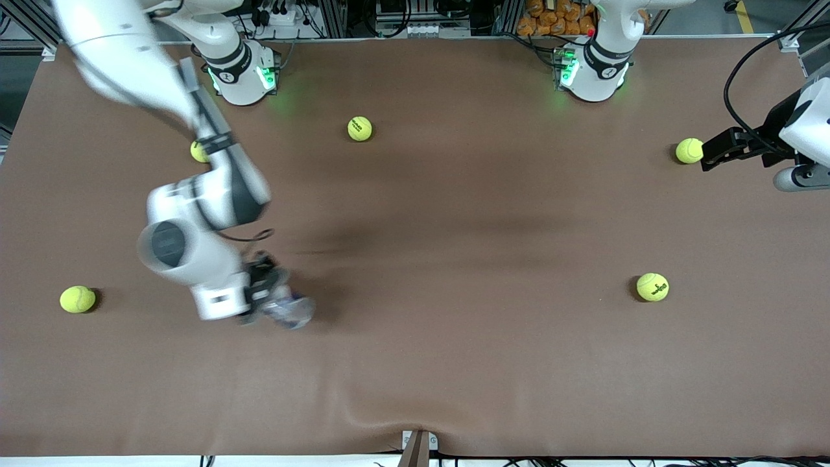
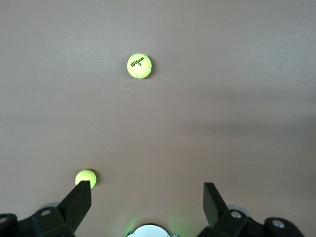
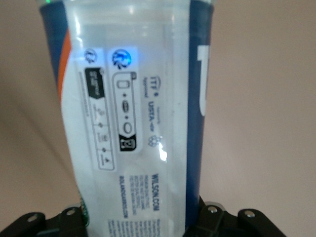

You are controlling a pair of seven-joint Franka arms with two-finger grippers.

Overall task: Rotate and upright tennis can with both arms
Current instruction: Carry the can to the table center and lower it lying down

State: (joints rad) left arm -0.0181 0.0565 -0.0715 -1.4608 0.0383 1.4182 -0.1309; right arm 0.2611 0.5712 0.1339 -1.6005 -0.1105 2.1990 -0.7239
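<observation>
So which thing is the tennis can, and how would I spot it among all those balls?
Start at the right arm, the big white one reaching down over the brown table at its own end. The right gripper at its tip has its jaws shut on the tennis can. Unlike the round yellow-green tennis balls scattered about, it is a clear plastic tube with a white and navy label.

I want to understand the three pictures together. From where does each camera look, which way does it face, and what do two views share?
Front view: high across the table, facing the bases; shows both arms, the right gripper shut on the tennis can, and the open left gripper beside a ball.
Left wrist view: on the left wrist, facing down at the table; shows its open fingers and two balls.
Right wrist view: on the right wrist, close on the can.
Shared: the can shows in the front and right wrist views.
</observation>
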